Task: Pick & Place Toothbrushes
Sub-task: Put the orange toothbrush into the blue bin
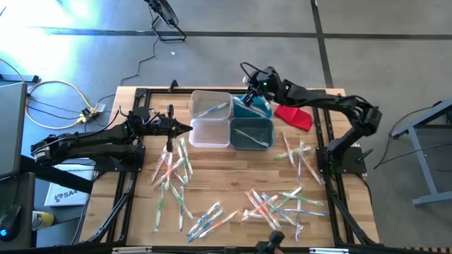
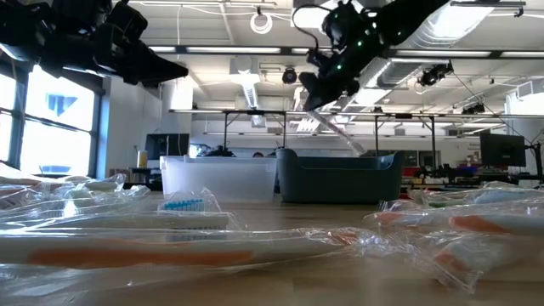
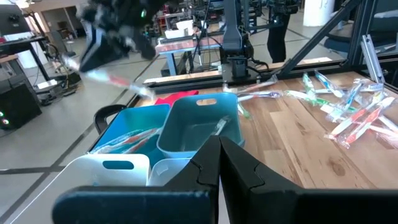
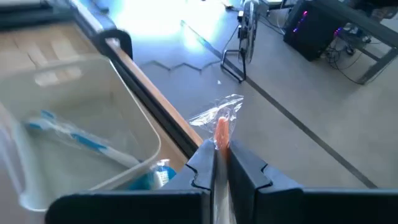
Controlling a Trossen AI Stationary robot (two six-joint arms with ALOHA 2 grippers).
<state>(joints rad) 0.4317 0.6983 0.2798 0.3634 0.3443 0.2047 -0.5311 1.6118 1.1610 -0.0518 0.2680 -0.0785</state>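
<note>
Toothbrushes [image 1: 272,204] lie scattered in clear wrappers across the desk [image 1: 233,169], in loose heaps on its left, right and near side. Four bins sit in a block at the far middle: a clear bin [image 1: 211,106] holding one blue-accented brush, a white bin [image 1: 210,133], a blue bin [image 1: 248,108] with a few brushes, and a teal bin [image 1: 252,134] with one brush.

Right claw [image 4: 217,158] is raised above the far edge of the blue bin, fingers pressed together on a wrapped orange toothbrush [image 4: 221,127]. In the right wrist view the brush stands out past the fingertips, over the desk's far edge and the floor beyond. In the low view the wrapped brush hangs slanted below the claw, above the teal bin.

Left claw [image 1: 185,128] is pressed together, holding nothing, raised just left of the white bin and pointing at it.

Red cloth [image 1: 293,116] lies right of the blue bin, under the right arm.
</note>
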